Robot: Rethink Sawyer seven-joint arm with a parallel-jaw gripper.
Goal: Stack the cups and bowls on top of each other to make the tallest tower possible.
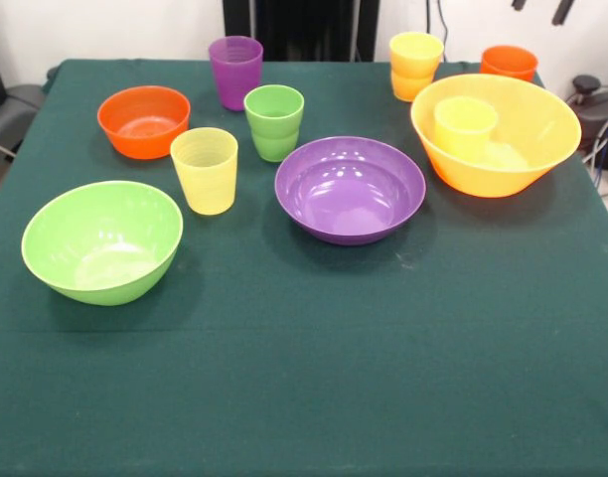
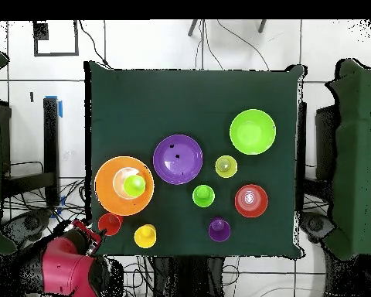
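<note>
Bowls four, cups six, one cup (image 1: 465, 126) inside the yellow-orange bowl (image 1: 528, 159); gripper empty.

Red arm (image 2: 65, 263) reaching over the table's corner; hand in view

No readable text from either camera.

I can find no lettering, labels, brand marks or numbers on the glossy plastic cups and bowls, nor on the dark green cloth-covered bench (image 1: 304, 397); the red robot arm (image 2: 65, 263) at the overhead view's lower left shows me no legible markings either.
</note>
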